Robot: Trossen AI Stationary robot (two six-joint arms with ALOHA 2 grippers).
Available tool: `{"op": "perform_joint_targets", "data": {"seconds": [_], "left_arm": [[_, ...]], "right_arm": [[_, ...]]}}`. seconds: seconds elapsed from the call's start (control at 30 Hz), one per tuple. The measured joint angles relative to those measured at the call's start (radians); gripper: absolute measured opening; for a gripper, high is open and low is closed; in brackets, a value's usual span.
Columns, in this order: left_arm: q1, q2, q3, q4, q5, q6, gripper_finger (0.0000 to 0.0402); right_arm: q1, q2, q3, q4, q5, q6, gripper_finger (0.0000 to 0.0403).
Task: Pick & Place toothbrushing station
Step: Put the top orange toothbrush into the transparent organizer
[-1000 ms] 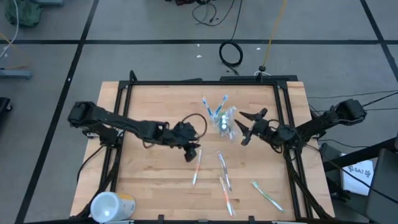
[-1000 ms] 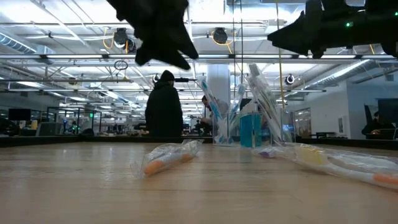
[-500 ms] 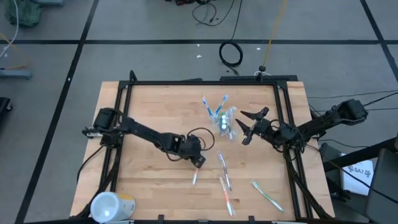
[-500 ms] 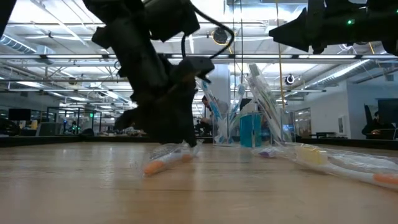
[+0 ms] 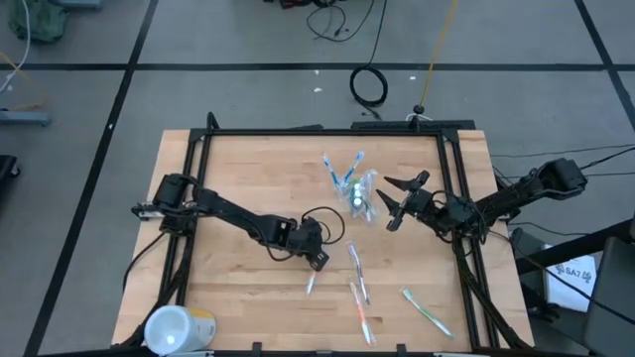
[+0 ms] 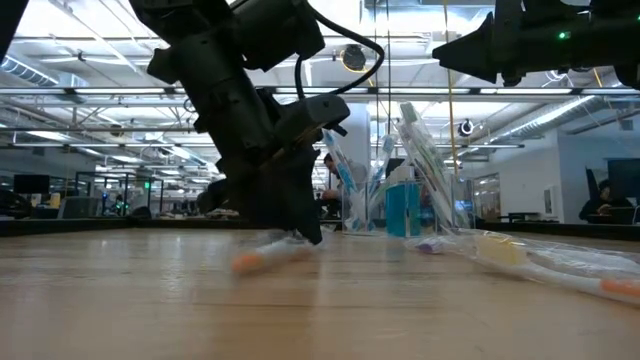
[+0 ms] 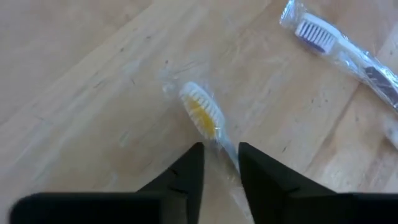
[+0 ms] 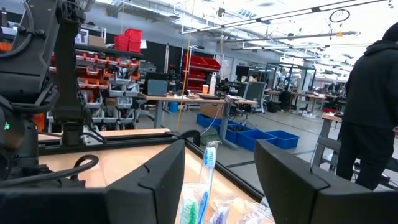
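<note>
The left gripper (image 5: 317,257) is down at the table (image 5: 238,178) now, where a second ago it hung higher and further toward the upper part of the high view; over the last half second it sits in nearly the same spot, low and centre. In the low view it stands right on the wood, its tip at the wrapped orange toothbrush (image 6: 268,256), which looks more blurred than in the earlier frame. The left wrist view gives the close look: the two dark fingers (image 7: 186,177) stand narrowly apart, straddling the clear-wrapped handle, with the orange-and-white bristle head (image 7: 201,114) lying just beyond the tips toward the middle of that frame; whether the pads press the wrapper, one cannot tell. A purple-white toothbrush (image 7: 345,48) lies apart in the upper right there. The right gripper (image 5: 395,203) hangs unchanged, right of centre in the high view, fingers spread wide, just beside the clear plastic cup (image 5: 361,193) holding brushes and blue tubes. More toothbrushes (image 5: 359,288) lie low and centre.
</note>
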Motion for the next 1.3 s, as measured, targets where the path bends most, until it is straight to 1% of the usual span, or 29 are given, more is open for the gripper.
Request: {"op": "perform_joint_targets", "data": {"seconds": [0.17,0.37,0.43,0.5,0.6,0.7,0.83,0.9,0.93,1.0,1.1,1.2,1.3], "left_arm": [[0.002,0.003,-0.001,0.006,-0.037,0.036,0.0055],[0.018,-0.019,-0.005,0.004,-0.011,0.115,0.0011],[0.024,-0.046,-0.008,-0.009,-0.022,0.146,0.0004],[0.025,-0.09,-0.009,0.004,-0.045,0.182,0.0008],[0.029,-0.175,-0.007,0.021,-0.096,0.251,0.0014],[0.041,-0.259,-0.006,0.054,-0.169,0.355,0.0009],[0.067,-0.362,-0.004,0.18,-0.322,0.531,0.0006],[0.084,-0.378,-0.004,0.275,-0.403,0.619,0.0013],[0.094,-0.378,-0.004,0.348,-0.429,0.66,0.0015],[0.117,-0.37,-0.005,0.483,-0.443,0.744,0.0013],[0.154,-0.317,-0.002,0.716,-0.414,0.836,0.0003],[0.184,-0.237,-0.003,0.873,-0.413,0.936,0.0009],[0.211,-0.158,-0.004,1.036,-0.449,1.019,0.0006]], "right_arm": [[0.0,0.0,0.0,0.0,0.0,0.0,0.0183],[0.0,0.0,0.0,0.0,0.0,0.009,0.0185],[0.0,0.0,0.0,0.0,0.0,0.009,0.0183],[0.0,0.0,0.0,0.0,0.0,0.006,0.0181],[0.0,0.0,0.0,0.0,0.0,0.004,0.0182],[0.0,0.0,0.0,0.005,0.0,0.008,0.0183],[0.0,0.0,0.0,0.012,-0.001,0.011,0.0181],[0.0,0.0,0.0,0.016,-0.001,0.011,0.018],[0.0,0.0,0.0,0.02,-0.001,0.011,0.018],[0.0,0.0,-0.001,0.024,-0.001,0.011,0.018],[0.0,0.0,0.0,0.034,-0.001,0.011,0.0179],[0.0,0.0,0.0,0.038,-0.001,0.011,0.0179],[0.0,0.0,0.0,0.038,-0.001,0.01,0.018]]}}
